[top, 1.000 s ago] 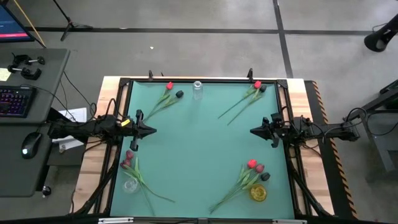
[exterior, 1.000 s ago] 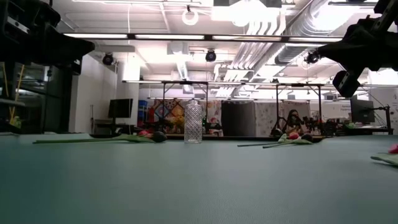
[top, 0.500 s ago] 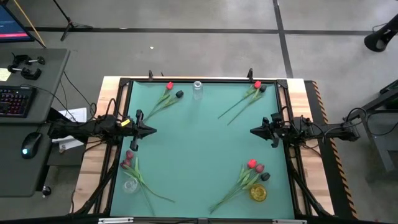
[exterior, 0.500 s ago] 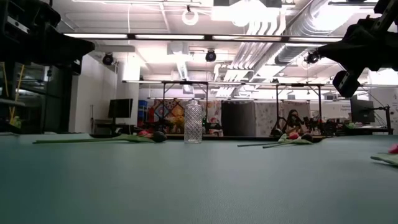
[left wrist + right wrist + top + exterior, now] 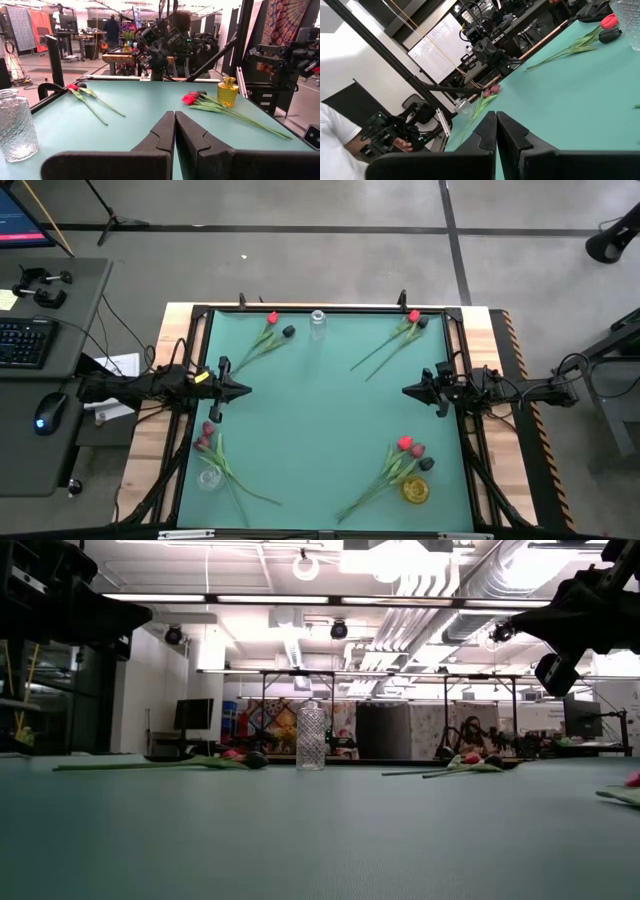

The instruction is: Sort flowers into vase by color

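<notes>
Four bunches of tulips lie flat on the green mat. In the high view there is a red and black pair far left, a red and black pair far right, pink-maroon heads near left, and red, maroon and black heads near right. A clear vase stands at the far edge's middle. A low clear glass stands near left and a yellow vase near right. My left gripper hovers shut at the mat's left side, and my right gripper hovers shut at its right. Each points toward the centre.
A black frame borders the mat, with wooden table edges outside it. The mat's middle between the two grippers is bare. A desk with a keyboard and mouse stands off the left side. A person's white sleeve shows beyond the table in the right wrist view.
</notes>
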